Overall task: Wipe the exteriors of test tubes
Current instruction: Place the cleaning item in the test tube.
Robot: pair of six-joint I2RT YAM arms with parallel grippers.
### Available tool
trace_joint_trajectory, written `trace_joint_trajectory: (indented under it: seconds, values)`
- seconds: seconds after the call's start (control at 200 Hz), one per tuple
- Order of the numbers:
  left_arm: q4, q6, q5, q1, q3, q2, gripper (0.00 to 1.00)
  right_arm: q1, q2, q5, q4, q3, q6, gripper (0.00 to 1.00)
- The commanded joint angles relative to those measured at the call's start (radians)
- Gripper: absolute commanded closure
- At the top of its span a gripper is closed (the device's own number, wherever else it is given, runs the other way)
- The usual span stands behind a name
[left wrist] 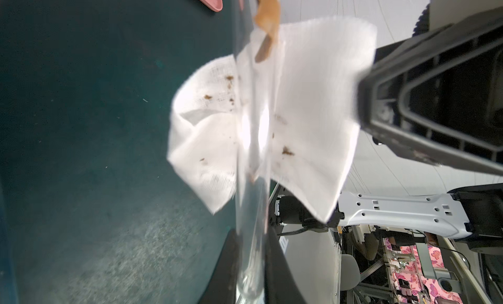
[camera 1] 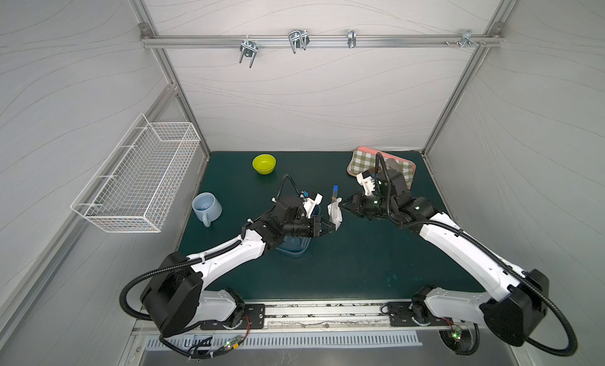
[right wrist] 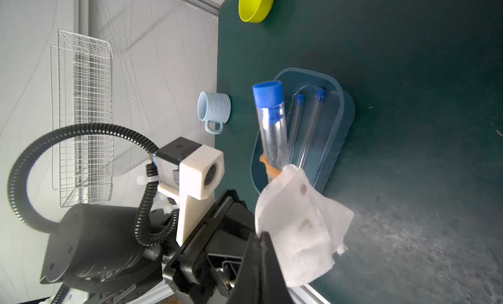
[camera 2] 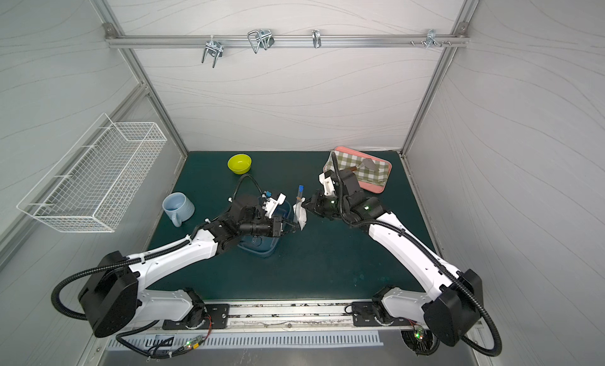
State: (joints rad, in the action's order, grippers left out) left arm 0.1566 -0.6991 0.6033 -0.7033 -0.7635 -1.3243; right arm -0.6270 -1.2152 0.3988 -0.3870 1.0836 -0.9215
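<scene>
One test tube point(camera 1: 334, 194) stands nearly upright over the mat, blue cap point(right wrist: 268, 94) on top and an orange mark point(left wrist: 268, 14) on its side. My left gripper point(left wrist: 251, 275) is shut on the tube's rounded lower end. A white stained cloth point(left wrist: 299, 112) wraps the tube's middle. My right gripper point(right wrist: 262, 237) is shut on the cloth, coming from the right in both top views point(camera 1: 342, 205). Two more test tubes point(right wrist: 304, 125) lie side by side in a translucent blue tray point(right wrist: 337, 98), which sits under my left arm point(camera 2: 262, 248).
A lime bowl point(camera 1: 264, 163) sits at the back of the mat and a pale blue mug point(camera 1: 206, 207) at the left. A pink tray with a checked cloth point(camera 1: 363, 161) is at the back right behind my right arm. A wire basket point(camera 1: 140, 181) hangs on the left wall.
</scene>
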Motion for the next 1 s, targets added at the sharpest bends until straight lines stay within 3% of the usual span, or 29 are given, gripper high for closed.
trace_joint_trajectory:
  seconds: [0.0, 0.76, 0.995]
  values:
    - [0.066, 0.007, 0.016, -0.018, -0.049, -0.020, 0.95, -0.009, 0.003, 0.028, 0.088, -0.010, -0.074, 1.00]
    - [0.119, -0.041, 0.029, -0.027, -0.014, -0.002, 0.95, -0.082, -0.120, -0.047, 0.107, 0.046, -0.064, 1.00]
    - [0.158, -0.067, 0.030, -0.027, -0.001, -0.011, 0.95, -0.085, -0.132, -0.051, 0.089, 0.075, -0.054, 0.75]
